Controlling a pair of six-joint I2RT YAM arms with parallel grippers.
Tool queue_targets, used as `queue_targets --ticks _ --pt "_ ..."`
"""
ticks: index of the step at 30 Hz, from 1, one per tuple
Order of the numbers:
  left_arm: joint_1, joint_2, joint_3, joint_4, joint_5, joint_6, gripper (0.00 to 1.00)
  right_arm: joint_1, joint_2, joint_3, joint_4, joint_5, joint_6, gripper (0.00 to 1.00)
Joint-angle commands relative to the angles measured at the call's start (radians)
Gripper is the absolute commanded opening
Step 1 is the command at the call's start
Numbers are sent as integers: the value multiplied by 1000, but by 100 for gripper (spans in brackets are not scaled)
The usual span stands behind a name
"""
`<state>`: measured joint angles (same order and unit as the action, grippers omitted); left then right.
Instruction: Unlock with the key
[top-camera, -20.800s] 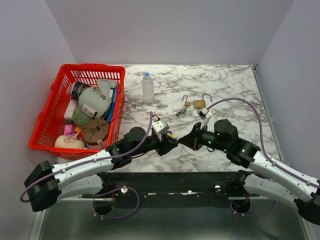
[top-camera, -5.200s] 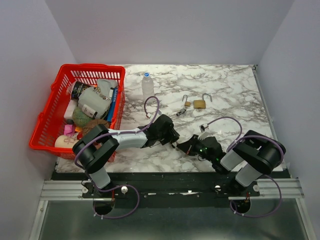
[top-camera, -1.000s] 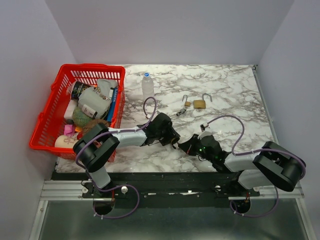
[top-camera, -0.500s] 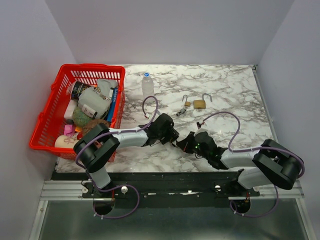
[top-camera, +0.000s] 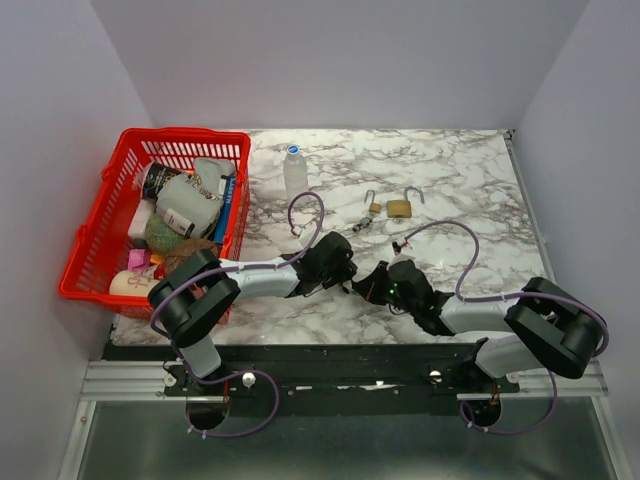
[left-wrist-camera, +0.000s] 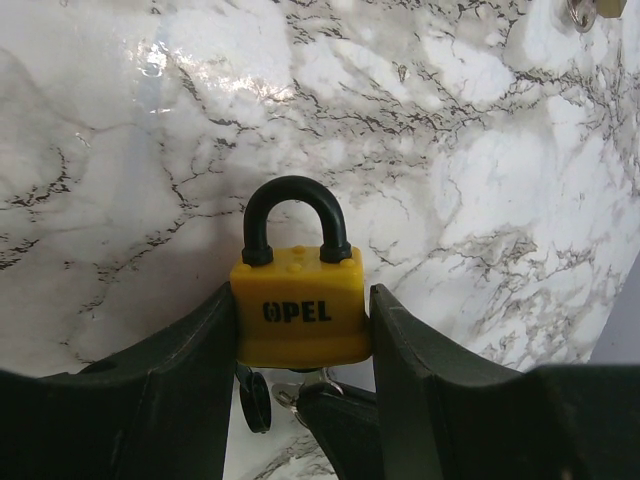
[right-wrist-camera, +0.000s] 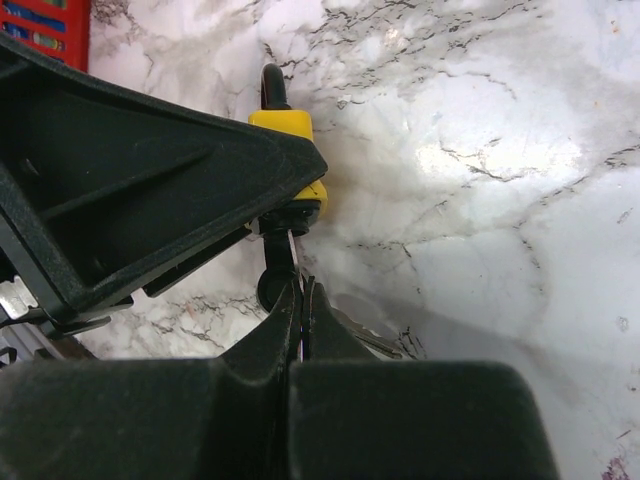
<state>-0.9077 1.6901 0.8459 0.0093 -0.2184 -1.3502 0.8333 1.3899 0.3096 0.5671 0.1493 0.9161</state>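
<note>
Over the last second, the right arm (top-camera: 470, 315) has been held almost still at the yellow padlock (left-wrist-camera: 300, 310). The right gripper (right-wrist-camera: 300, 300) is now set just under the lock's base. The left arm (top-camera: 260, 280) is seen to have been kept almost where it was, and the left gripper (left-wrist-camera: 300, 300) with it. The lock is gripped by the left jaws on both sides of its body and held low over the desk, just in front of the left wrist camera. The right jaws are pressed nearly shut on the key (right-wrist-camera: 294, 250), whose thin blade is pointed up at the lock's underside.

From this closeness it is judged that the key is being entered or has just been entered. The turn is judged not yet made, since the black shackle (left-wrist-camera: 290, 215) is seen seated in the body at both ends.

The keyway itself is not shown in either wrist view, so how deep the blade sits cannot be told. In the top view the lock is covered by the two grippers. Below the lock a black round key head (left-wrist-camera: 254, 402) and a ring (left-wrist-camera: 290, 396) are cut off by the left fingers (left-wrist-camera: 170, 380). Whether they belong to the gripped key cannot be made out.
</note>
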Motion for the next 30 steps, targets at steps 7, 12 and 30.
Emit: queue_targets --ticks 7,12,30 --pt "-91 8 -47 -160 91 48 0 -65 43 57 204 110 23 1" --pt "-102 16 -44 -160 88 46 0 -68 81 62 254 101 30 1" --pt "-122 -3 -68 -111 114 22 0 -134 162 22 453 1 75 1"
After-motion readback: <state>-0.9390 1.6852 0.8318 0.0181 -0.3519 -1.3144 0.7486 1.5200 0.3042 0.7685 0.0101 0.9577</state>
